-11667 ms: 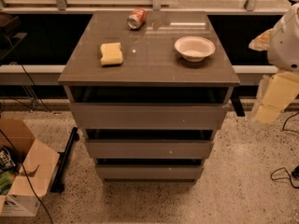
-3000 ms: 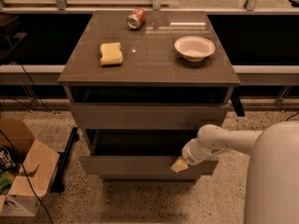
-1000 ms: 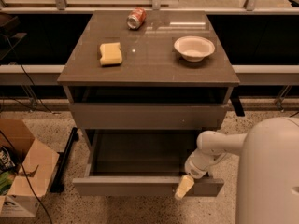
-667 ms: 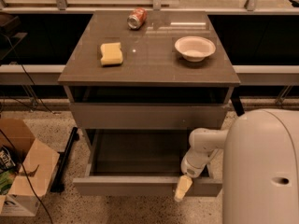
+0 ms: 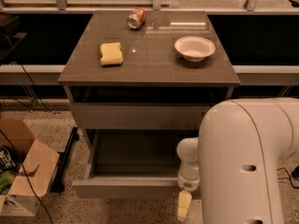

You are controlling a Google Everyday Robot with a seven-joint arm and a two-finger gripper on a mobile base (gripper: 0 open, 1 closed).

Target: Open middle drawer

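Observation:
The middle drawer [image 5: 126,188] stands pulled far out of the grey cabinet, its flat handleless front towards me and its plain grey inside [image 5: 135,153] bare. My gripper [image 5: 183,204] hangs at the right part of the drawer front, reaching just below its lower edge. I cannot make out whether it still touches the front. My white arm [image 5: 247,162] fills the lower right and hides the drawer's right end. The top drawer [image 5: 140,116] is shut. The bottom drawer is hidden under the open one.
On the cabinet top [image 5: 149,71] lie a yellow sponge [image 5: 111,53], a tipped soda can [image 5: 137,18] and a white bowl [image 5: 195,47]. An open cardboard box [image 5: 23,171] and a black bar [image 5: 65,160] sit on the floor at the left.
The middle drawer went from shut to pulled far out. Over the last second it has stayed out, while my arm's bulk has swung further left into view.

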